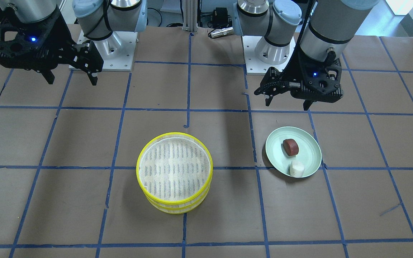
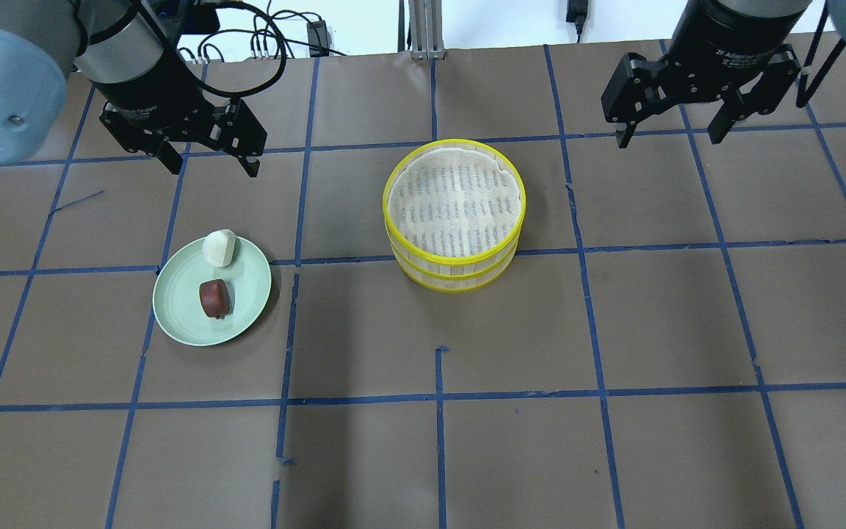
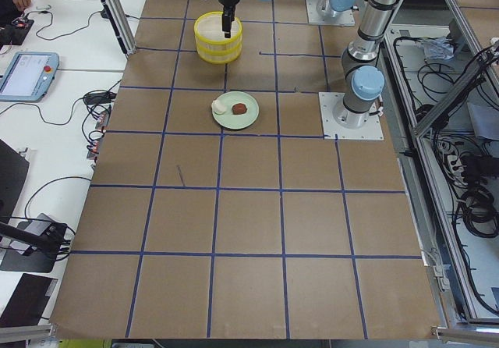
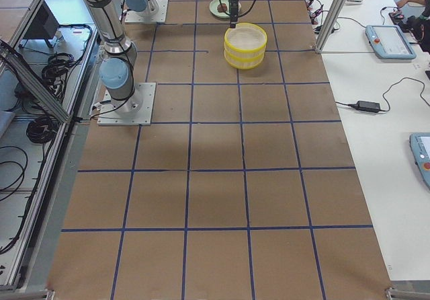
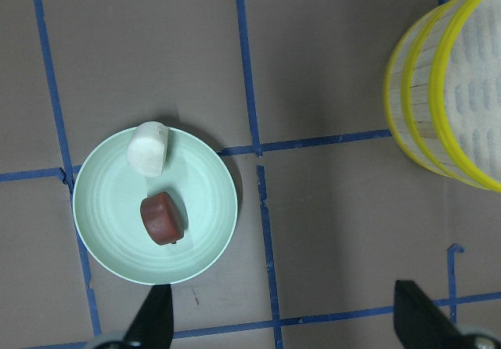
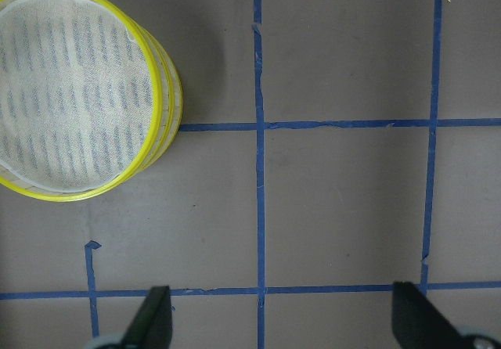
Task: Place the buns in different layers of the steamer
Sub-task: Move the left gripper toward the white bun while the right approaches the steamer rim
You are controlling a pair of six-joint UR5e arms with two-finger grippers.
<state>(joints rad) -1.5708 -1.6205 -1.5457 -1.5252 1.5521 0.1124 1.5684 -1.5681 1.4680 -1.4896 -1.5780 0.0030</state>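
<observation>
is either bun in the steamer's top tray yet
No, the top tray shows only bare mesh, and the white bun and the reddish-brown bun both lie on the green plate.

We look steeply down from across the table [image 1: 84, 215], facing the robot [image 1: 106, 46], and again from behind its shoulders; both views share the steamer [image 1: 174, 172] and the green plate [image 1: 308, 150] at middling range. Two distant side cameras look along the table from either end. Each wrist camera looks straight down from close by: the left on plate and steamer wall, the right on the steamer.
</observation>
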